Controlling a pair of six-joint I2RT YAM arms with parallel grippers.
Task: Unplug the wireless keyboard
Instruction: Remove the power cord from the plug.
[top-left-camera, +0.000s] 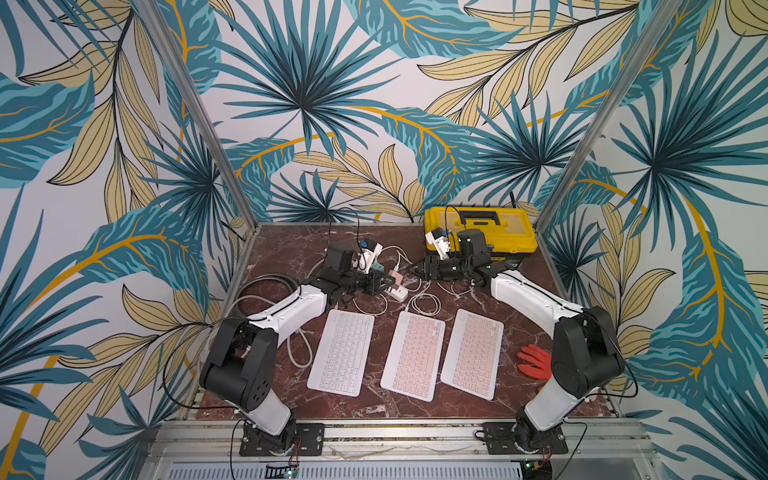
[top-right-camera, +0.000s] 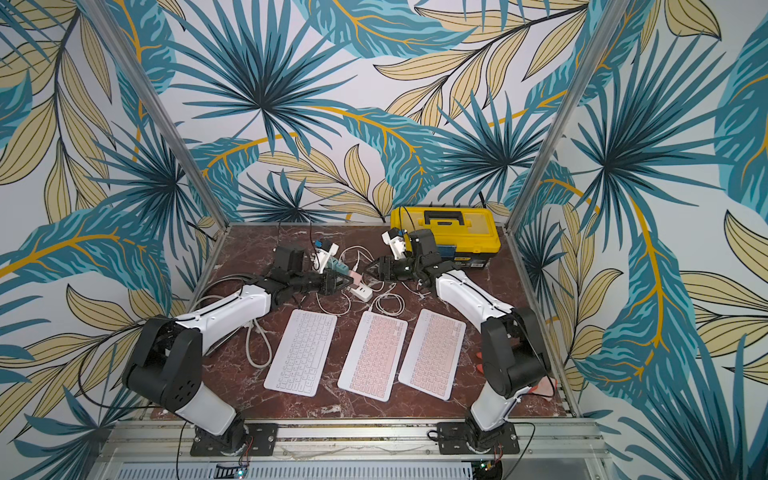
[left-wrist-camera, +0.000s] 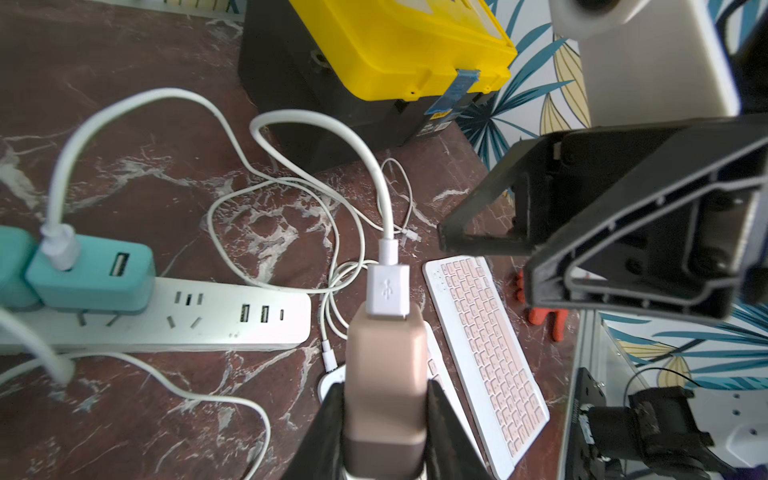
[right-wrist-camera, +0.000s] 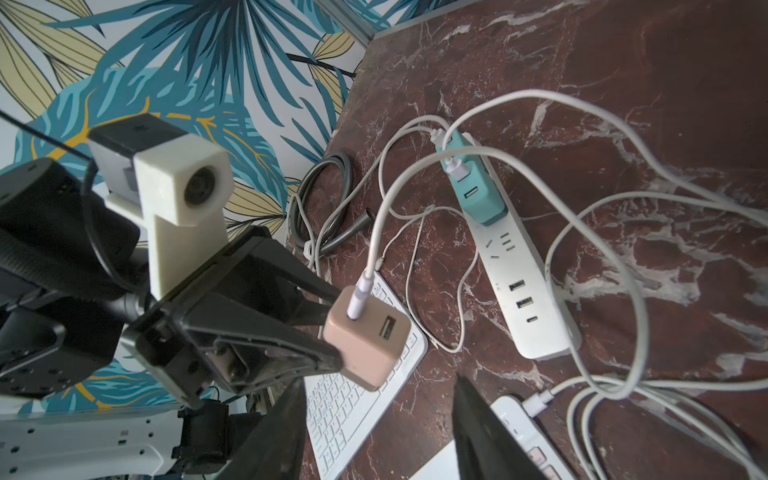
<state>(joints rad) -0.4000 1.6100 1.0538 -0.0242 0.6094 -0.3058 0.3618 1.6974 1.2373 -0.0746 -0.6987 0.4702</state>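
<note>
Three keyboards lie side by side in both top views: a white one (top-left-camera: 340, 353) and two pink ones (top-left-camera: 413, 355) (top-left-camera: 473, 353). My left gripper (left-wrist-camera: 385, 384) is shut on a pink charger block (left-wrist-camera: 386, 365), held in the air just off the white power strip (left-wrist-camera: 166, 320). A white USB cable (left-wrist-camera: 388, 286) is plugged into the block's top. Another white plug (right-wrist-camera: 538, 403) sits in the edge of a pink keyboard (right-wrist-camera: 511, 419). My right gripper (right-wrist-camera: 379, 384) is open, facing the block (right-wrist-camera: 368, 345) from close by with nothing between its fingers.
Two teal chargers (right-wrist-camera: 478, 195) with cables stand on the strip's far end. Loose white cables loop over the marble table (top-left-camera: 291, 249). A yellow toolbox (top-left-camera: 482, 228) stands at the back right, an orange glove (top-left-camera: 534, 361) at the right, and a grey cable coil (top-left-camera: 266, 286) at the left.
</note>
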